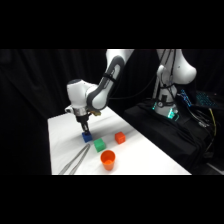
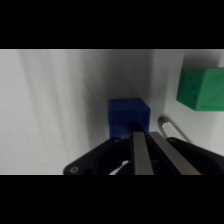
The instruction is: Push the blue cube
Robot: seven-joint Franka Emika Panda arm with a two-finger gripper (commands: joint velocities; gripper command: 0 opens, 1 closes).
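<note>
Side view shows you the white table (image 1: 150, 160) running from its far left corner toward the near right, with the white arm (image 1: 107, 75) bending down over its far left part. Your tool (image 1: 85, 126) hangs just above the blue cube (image 1: 87, 136), which sits near the table's left edge, toward the far end. Wrist view puts the tool (image 2: 145, 145) right at the cube (image 2: 128, 116), its fingers (image 2: 140, 155) drawn close together with no clear gap between them, holding nothing; you cannot tell from either view whether they already touch the cube.

By the look of it, the approach is done and the push itself is left. The orange cup (image 1: 108, 159), the green cube (image 1: 99, 145) and the red-orange cube (image 1: 119, 137) lie toward the near and right sides, the green cube just beside the blue one, with metal tongs (image 1: 77, 160) near the left edge. Open table lies toward the far edge.
</note>
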